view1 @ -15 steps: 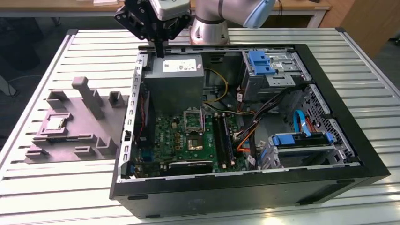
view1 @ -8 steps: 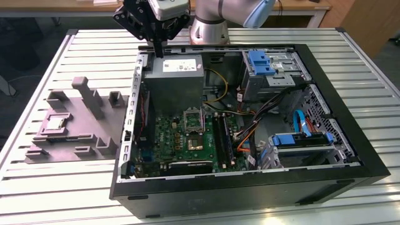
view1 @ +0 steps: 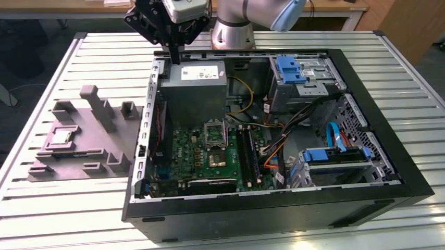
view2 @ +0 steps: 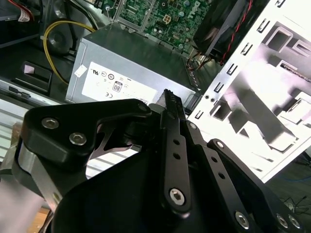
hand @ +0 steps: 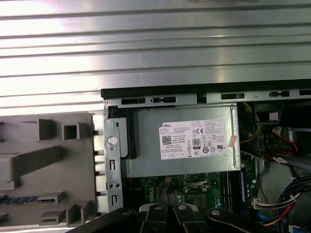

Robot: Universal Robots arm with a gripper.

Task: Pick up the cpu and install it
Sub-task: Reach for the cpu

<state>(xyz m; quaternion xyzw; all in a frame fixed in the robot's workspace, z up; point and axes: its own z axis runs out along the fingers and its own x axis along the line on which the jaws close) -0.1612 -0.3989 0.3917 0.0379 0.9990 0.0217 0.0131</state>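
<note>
Showing, in the exterior view, an open computer case lying on a slatted metal tabletop, with a grey moulded tray just beside it on the exterior view's left. Locates the cpu in a square recess of that tray, lying flat with its pale top upward, among upright posts and well apart from the pincer. Places the pincer high over the far end of the case, pointing straight down, closed and gripping nothing, above the corner of the grey power-supply box nearest the tray. Marks the green board on the case floor, nearer the camera than the power-supply box, and its metal-framed socket close to the board's middle. Notes blue drive brackets on the exterior view's right of the case.

Presents, in the second wrist view, the black linkage of the pincer in the foreground, the labelled power-supply box beyond it, a yellow cable beside the box, the green board farther off and the tray washed bright.

Looks down, in the first wrist view, on the power-supply box, the tabletop slats and part of the tray alongside the case wall.
</note>
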